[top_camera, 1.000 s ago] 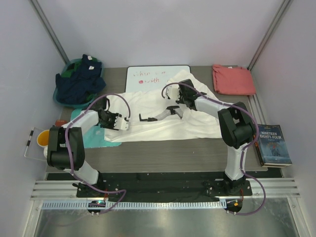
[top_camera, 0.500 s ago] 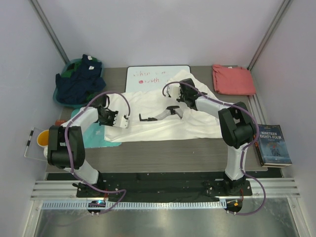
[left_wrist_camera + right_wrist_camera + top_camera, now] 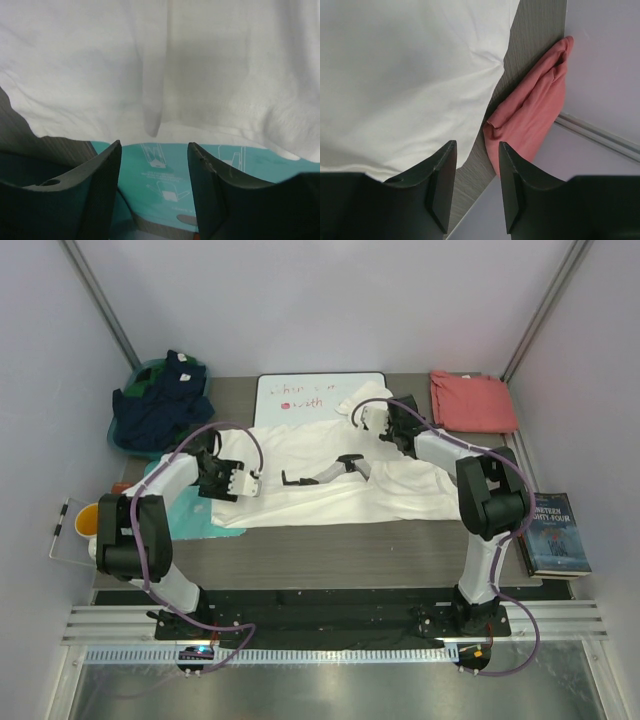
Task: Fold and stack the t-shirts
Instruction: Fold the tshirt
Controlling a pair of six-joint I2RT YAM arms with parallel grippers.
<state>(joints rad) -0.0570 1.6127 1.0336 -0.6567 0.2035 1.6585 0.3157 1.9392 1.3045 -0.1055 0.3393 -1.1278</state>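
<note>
Our right gripper [image 3: 372, 420] has swung back toward the red shirt [image 3: 472, 400], jaws parted and empty like the left gripper [image 3: 246, 483], so the white shirt [image 3: 320, 502] lies unfolded.

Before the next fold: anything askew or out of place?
Yes. The cream-white shirt lies rumpled and crooked, its far edge over the near right corner of the whiteboard, its left end covering part of the teal board.
</note>
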